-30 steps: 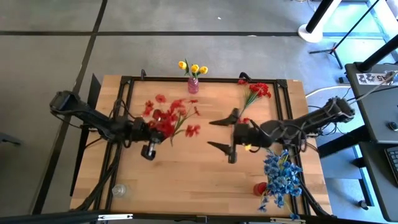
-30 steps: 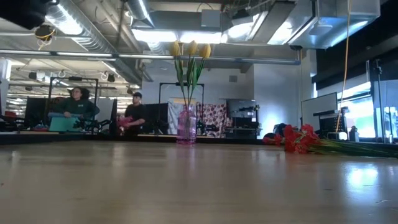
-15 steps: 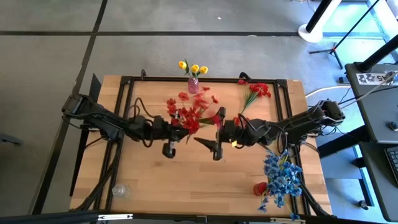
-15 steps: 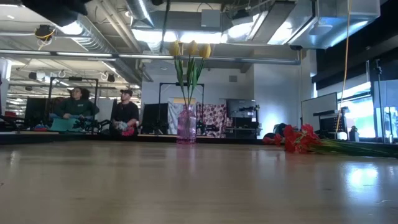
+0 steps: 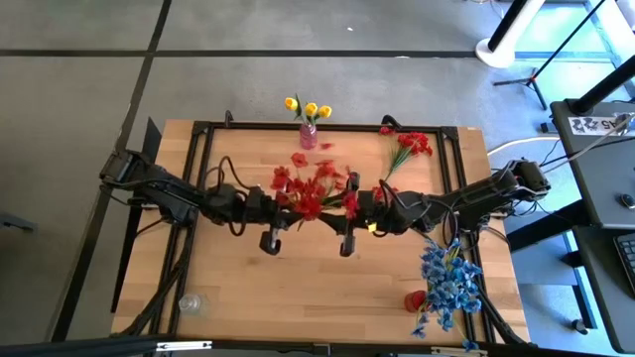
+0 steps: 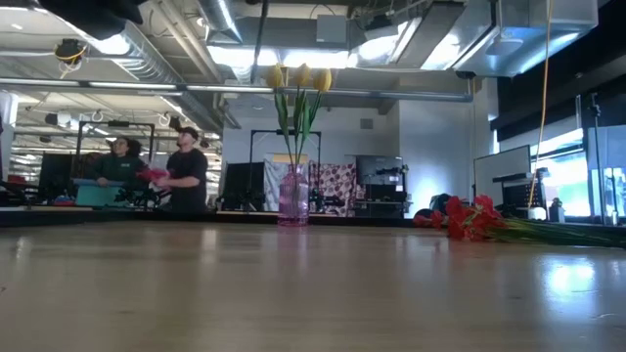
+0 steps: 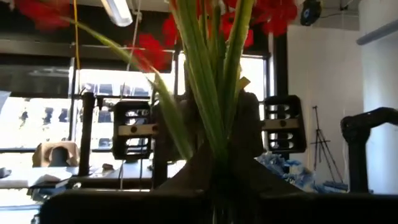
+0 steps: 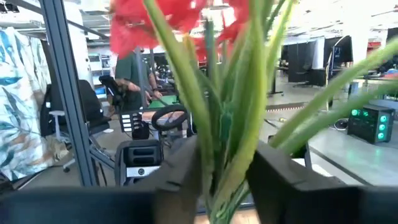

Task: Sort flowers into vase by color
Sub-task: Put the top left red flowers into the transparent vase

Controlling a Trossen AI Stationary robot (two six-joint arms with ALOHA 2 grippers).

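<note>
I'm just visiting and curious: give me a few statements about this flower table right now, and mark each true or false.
1. The pink vase holds yellow flowers. True.
2. The blue flowers stand in that vase. False: they lie at the table's near right corner.
3. Both the left gripper and right gripper meet at one red bunch above the table. True.
4. All red flowers are held up. False: a second red bunch lies on the table.

Foreground: green stems point(image 8: 239, 124) of a red flower bunch stood between the right gripper point(image 8: 227, 180) fingers point(image 8: 180, 174), which pressed in on them.
Blooms: red heads point(image 8: 180, 18) filled the upper frame.
Background: a person point(image 8: 127, 78) stood behind a metal post point(image 8: 65, 93); a patterned cloth point(image 8: 18, 106) hung at the side.
</note>
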